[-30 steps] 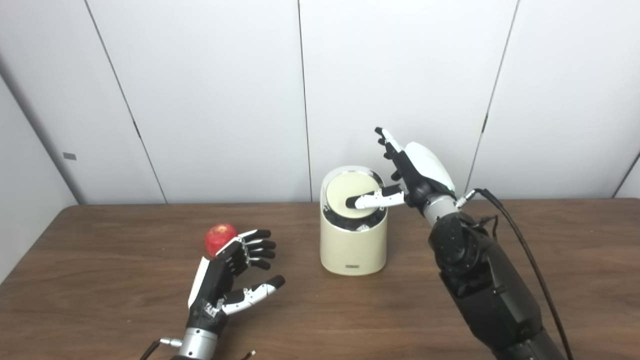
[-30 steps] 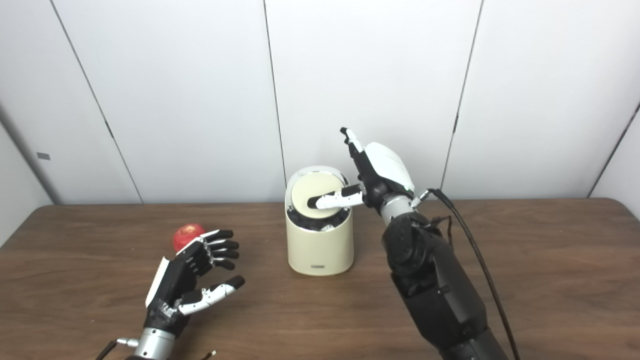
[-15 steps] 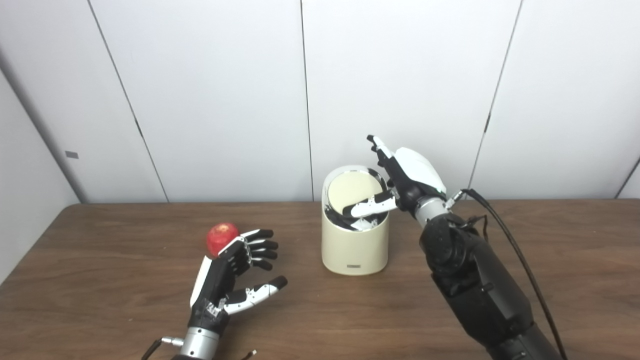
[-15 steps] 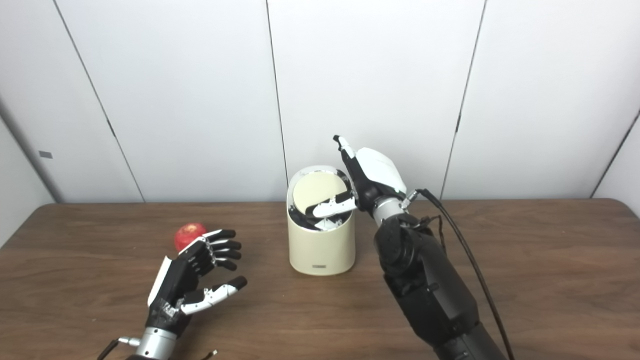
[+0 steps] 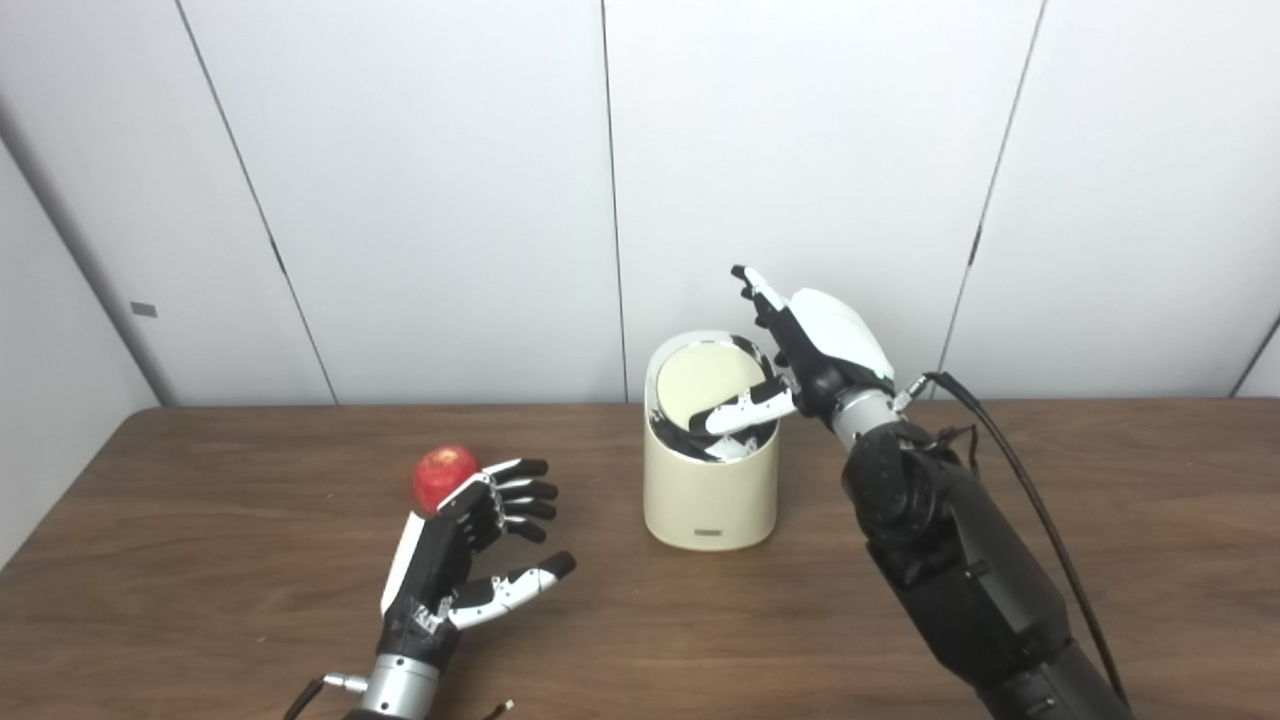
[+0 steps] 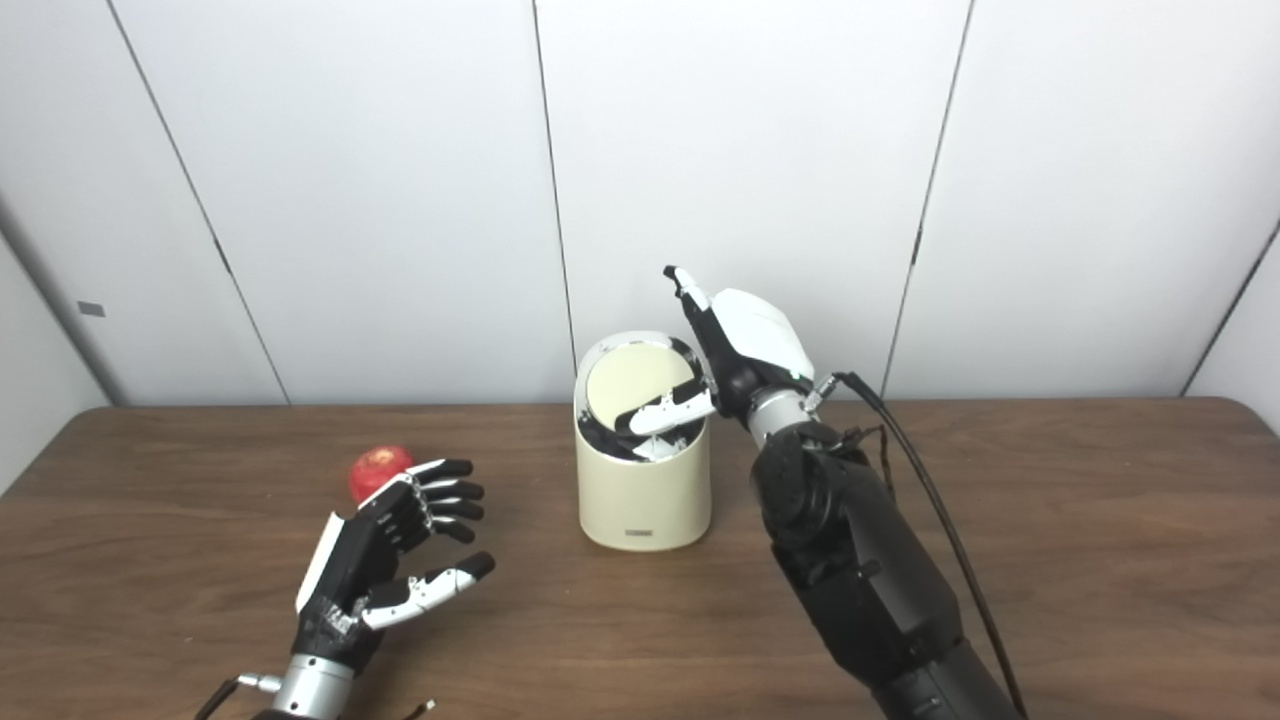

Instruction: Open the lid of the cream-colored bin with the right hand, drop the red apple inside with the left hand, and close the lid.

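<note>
The cream-colored bin (image 5: 710, 495) stands upright at the table's middle. Its round lid (image 5: 700, 385) is shut, with dark reflections at the front of its shiny rim. My right hand (image 5: 815, 350) is at the bin's right rim, its fingers apart; the thumb lies across the lid's front edge and the other fingers point up behind the bin. The red apple (image 5: 443, 476) rests on the table to the left. My left hand (image 5: 470, 545) is open just in front of the apple, fingers apart near it, holding nothing.
The brown wooden table (image 5: 200, 600) runs across the view, with white wall panels (image 5: 440, 200) close behind the bin. A black cable (image 5: 1010, 470) trails from my right wrist over the forearm.
My right hand has moved left and down, its thumb sliding to the lid's front edge. The lid has stayed shut. My left hand and the apple have stayed put.
</note>
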